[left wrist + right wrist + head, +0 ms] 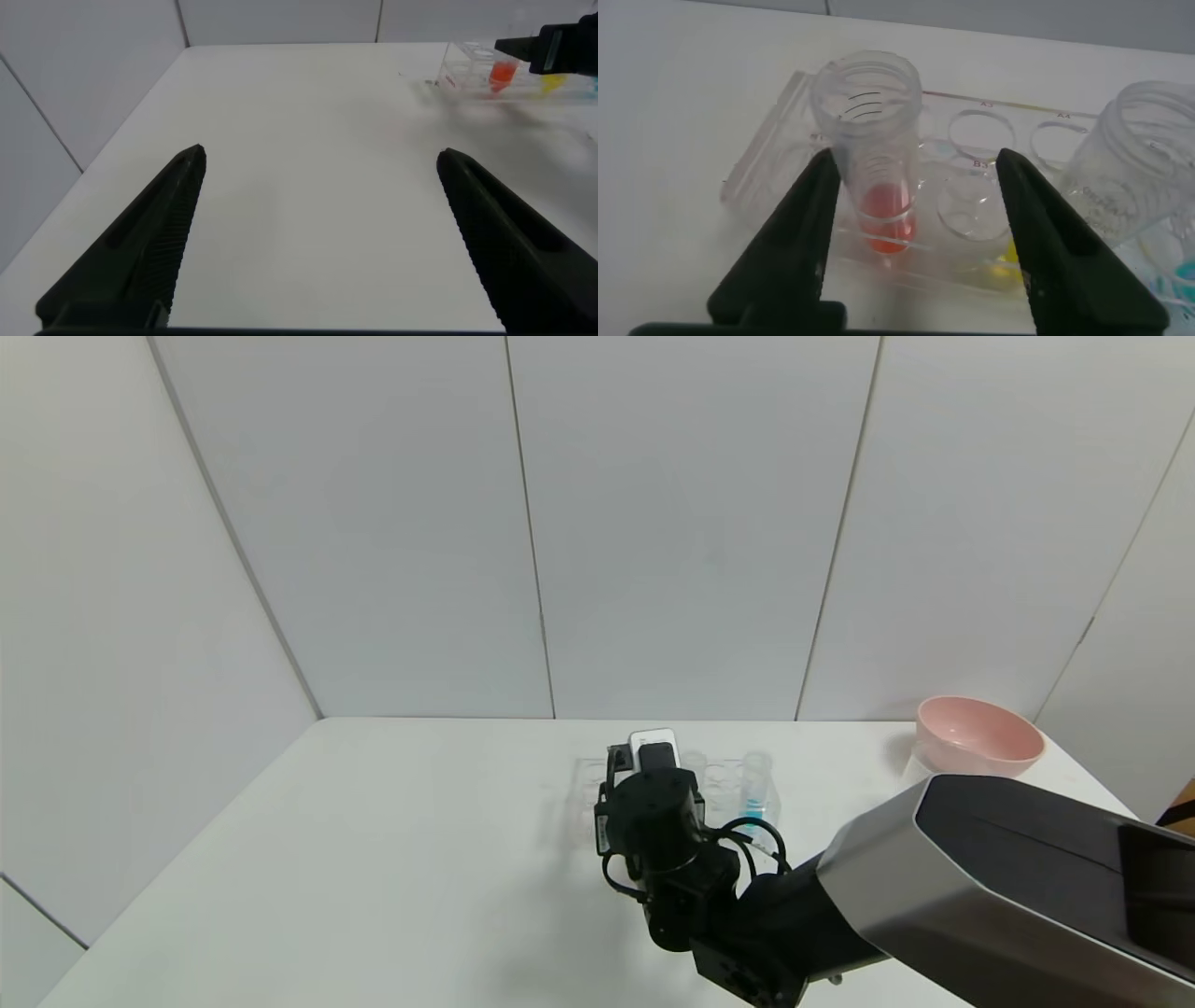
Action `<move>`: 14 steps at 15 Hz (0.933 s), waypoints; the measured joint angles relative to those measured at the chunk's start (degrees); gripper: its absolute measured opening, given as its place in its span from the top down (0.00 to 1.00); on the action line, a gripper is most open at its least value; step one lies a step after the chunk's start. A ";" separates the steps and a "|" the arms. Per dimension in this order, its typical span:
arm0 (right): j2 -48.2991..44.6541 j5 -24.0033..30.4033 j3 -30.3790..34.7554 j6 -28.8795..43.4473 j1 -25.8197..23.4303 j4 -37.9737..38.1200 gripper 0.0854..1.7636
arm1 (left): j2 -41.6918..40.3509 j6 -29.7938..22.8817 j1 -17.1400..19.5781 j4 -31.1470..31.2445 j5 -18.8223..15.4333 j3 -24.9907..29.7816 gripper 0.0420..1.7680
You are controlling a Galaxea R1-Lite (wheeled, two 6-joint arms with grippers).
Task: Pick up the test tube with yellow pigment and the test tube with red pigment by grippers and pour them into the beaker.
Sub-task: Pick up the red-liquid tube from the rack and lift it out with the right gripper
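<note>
Looked like nothing was poured yet. The right gripper (915, 233) was spread open around the test tube with red pigment (876, 159), fingers not touching it, tube upright in the clear rack (775, 154) mid-table. The test tube with yellow pigment (1111, 196) stood in the rack just beside it, untouched. The left gripper (322, 233) hung wide open and empty over bare table on the left. I counted three tubes: red, yellow, blue (754, 789), plus one pink bowl (977, 736) far right. Couldn't spot the beaker, so both pours remained
</note>
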 joint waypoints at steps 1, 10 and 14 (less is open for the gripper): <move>0.01 0.17 -0.10 0.00 0.11 -0.05 0.42 | 0.00 0.00 0.00 0.02 0.00 0.00 0.00; 0.22 1.76 -1.46 -0.09 0.76 0.02 0.76 | 0.00 0.00 0.00 0.02 0.00 0.00 0.00; -0.96 2.00 -2.21 -0.41 0.80 0.06 0.76 | 0.00 0.00 0.00 0.02 0.00 0.00 0.00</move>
